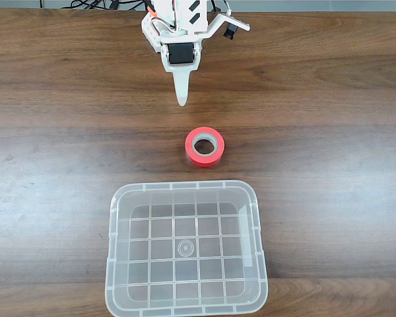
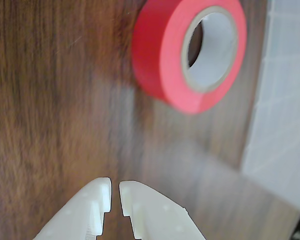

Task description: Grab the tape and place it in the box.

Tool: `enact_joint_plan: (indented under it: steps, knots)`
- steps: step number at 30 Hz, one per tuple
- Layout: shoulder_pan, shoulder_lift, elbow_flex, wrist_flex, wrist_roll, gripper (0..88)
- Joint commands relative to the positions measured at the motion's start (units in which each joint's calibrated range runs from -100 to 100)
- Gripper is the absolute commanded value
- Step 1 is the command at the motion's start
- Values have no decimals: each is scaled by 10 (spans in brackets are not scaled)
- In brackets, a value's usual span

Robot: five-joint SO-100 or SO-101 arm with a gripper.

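Note:
A small red-orange roll of tape (image 1: 204,146) with a grey-brown core lies flat on the wooden table, just above the box in the fixed view. The box (image 1: 186,191) is a clear plastic bin with a grid bottom, holding nothing, at the bottom centre. My white gripper (image 1: 181,100) hangs near the top centre, its tip pointing down toward the tape with a gap of bare table between them. In the wrist view the tape (image 2: 162,55) sits at the top and the gripper (image 2: 115,192) at the bottom, shut with nothing held. The box's edge (image 2: 285,120) is at the right.
The wooden table (image 1: 59,145) stretches wide to both sides of the tape and box. Black cables (image 1: 99,5) lie beyond the table's far edge near the arm's base.

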Motion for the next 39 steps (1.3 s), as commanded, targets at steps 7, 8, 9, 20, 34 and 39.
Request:
enact_joint_plan:
  steps: [7,8,9,20,34,39]
  knots:
    - [-68,2,-89,2,-3,12]
    - [-68,2,-102,4,-3,12]
    - [-70,3,-119,8,-3,12]
    - [-66,217,-366,12,-8,11]
    - [-57,639,-732,112,19,13]
    - [-55,732,-719,81,10,13]
